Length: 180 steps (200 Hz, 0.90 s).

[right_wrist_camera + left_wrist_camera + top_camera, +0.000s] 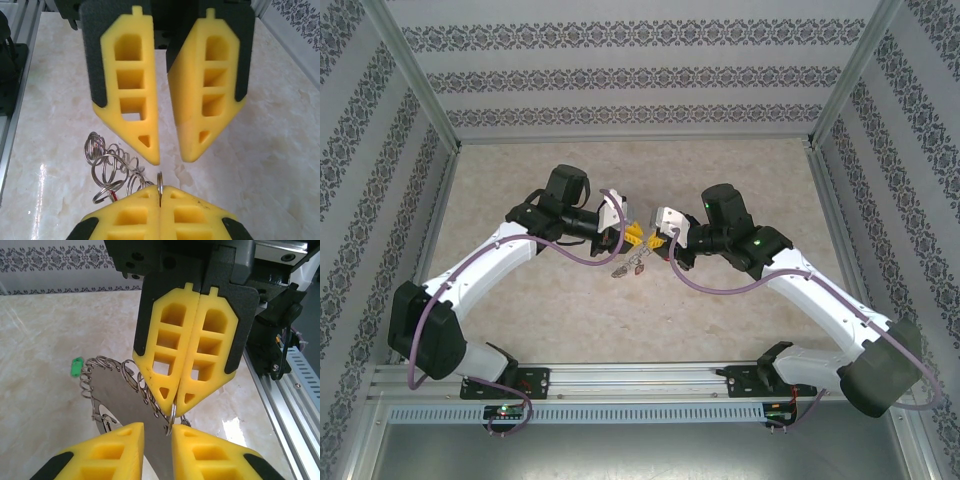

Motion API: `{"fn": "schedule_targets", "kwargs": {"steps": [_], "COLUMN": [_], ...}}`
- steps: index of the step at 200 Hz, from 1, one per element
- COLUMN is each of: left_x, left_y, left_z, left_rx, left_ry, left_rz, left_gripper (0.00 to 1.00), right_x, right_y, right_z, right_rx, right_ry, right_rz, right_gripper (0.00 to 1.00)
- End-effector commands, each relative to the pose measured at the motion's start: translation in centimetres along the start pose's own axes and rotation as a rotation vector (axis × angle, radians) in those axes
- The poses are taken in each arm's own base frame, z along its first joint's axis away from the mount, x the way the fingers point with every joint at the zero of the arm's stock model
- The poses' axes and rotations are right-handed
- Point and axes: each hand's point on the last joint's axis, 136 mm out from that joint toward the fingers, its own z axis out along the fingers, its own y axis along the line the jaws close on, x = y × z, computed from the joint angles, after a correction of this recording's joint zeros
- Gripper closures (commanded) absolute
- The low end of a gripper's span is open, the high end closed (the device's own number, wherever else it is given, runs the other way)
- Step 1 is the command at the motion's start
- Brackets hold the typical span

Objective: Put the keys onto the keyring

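Steel in the pinch: the right tool (160,192) is clenched on one thin link (160,181) of the keyring (120,400), with the wire standing edge-on right at its fingertips. Facing it tip to tip, the left tool (170,161) is released, fingers spread. The ring's flat grey body hangs outside that gap and, as far as I can judge, nothing squeezes it.

Just beside the right tool's tips, the other links (107,167) fan out in a tangle. Below both tools, seen from above, the red keys (639,265) sit in among them, though I cannot tell whether they are threaded on.

Here's the risk: the whole bundle looks to hang from that single link, so a twist or tug could slide the wire out of the pads and drop it. If the left tool closes here, it may catch only air instead of the body. The tools are nearly touching, so a bump is possible too.

Further off, a small green piece (76,366) lies on the desk (40,330), well clear. Beyond it stand patterned walls (640,75).
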Motion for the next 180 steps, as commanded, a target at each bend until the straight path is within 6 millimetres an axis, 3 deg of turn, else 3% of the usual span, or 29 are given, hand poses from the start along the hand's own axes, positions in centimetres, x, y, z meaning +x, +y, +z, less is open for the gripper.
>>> {"fn": "schedule_targets", "kwargs": {"steps": [1,84,112,123,146,180], "left_x": [-0.3,-0.5,-0.5,-0.5,-0.6,-0.9], "left_y": [-0.4,-0.5,-0.7,-0.7,-0.6,-0.2], "left_z": [0.9,1.4,1.4,1.4,1.3,1.4], "left_rx": [0.058,0.087,0.095,0.092,0.083,0.071], "left_ry": [-0.031,-0.039,-0.043,-0.043,-0.043,-0.062], "left_rz": [0.018,0.009,0.000,-0.008,-0.001,-0.016], "left_gripper": [0.80,0.80,0.76,0.80,1.00,1.00], "right_x": [-2.4,-2.9,-3.1,-3.3,-3.7,-3.5], "right_y": [-0.7,-1.1,-1.1,-0.9,-0.6,-0.3], "right_z": [-0.8,-0.3,-0.2,-0.1,0.1,0.3], "right_rx": [0.029,0.028,0.031,0.024,0.016,0.020], "right_ry": [-0.064,-0.079,-0.083,-0.084,-0.089,-0.087], "right_rz": [-0.022,-0.012,-0.018,-0.022,-0.032,-0.030], "right_gripper": [1.00,1.00,1.00,1.00,1.00,1.00]}}
